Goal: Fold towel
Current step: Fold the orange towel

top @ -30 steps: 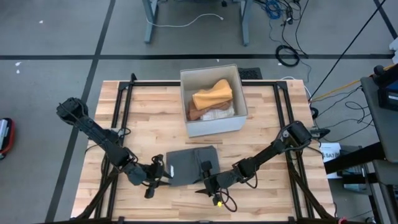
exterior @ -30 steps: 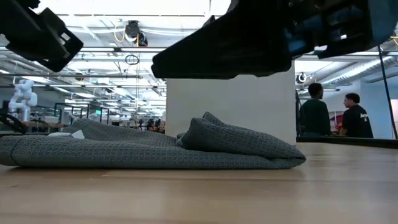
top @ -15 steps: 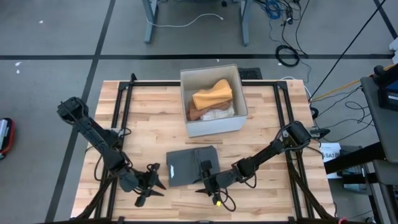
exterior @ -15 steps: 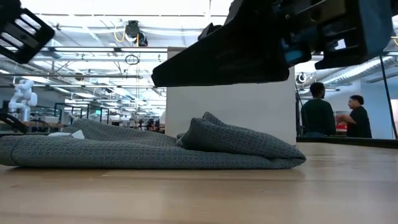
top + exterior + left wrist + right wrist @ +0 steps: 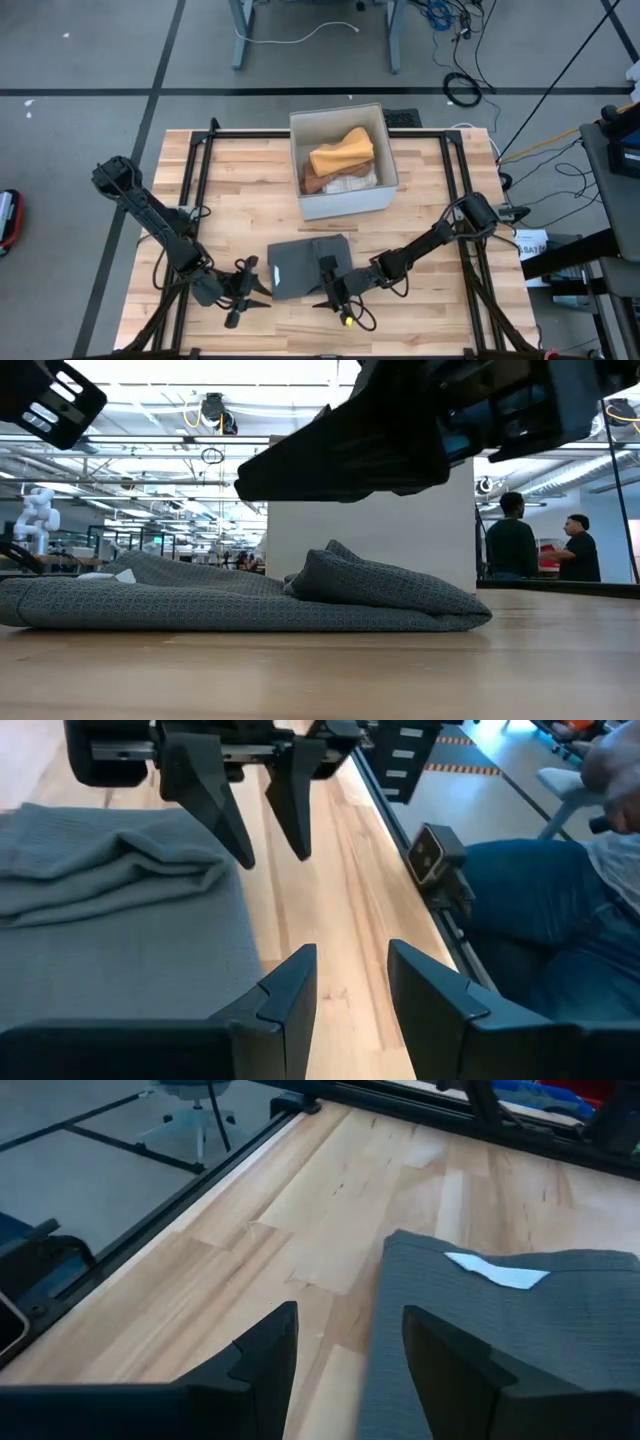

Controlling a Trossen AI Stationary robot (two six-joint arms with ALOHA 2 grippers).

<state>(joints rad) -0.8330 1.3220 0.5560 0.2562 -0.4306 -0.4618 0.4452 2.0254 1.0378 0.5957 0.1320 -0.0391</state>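
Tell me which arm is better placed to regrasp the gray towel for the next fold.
Probably right. The right tool hangs open at the gray towel's near edge, at its right corner. The left tool, also open, sits off its left side over bare table.

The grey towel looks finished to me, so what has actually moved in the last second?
The left tool drew back from the grey towel's left edge toward the table's near side, empty and open. The right tool shifted only slightly at the towel's near edge, open too. The towel and the white bin stayed put.
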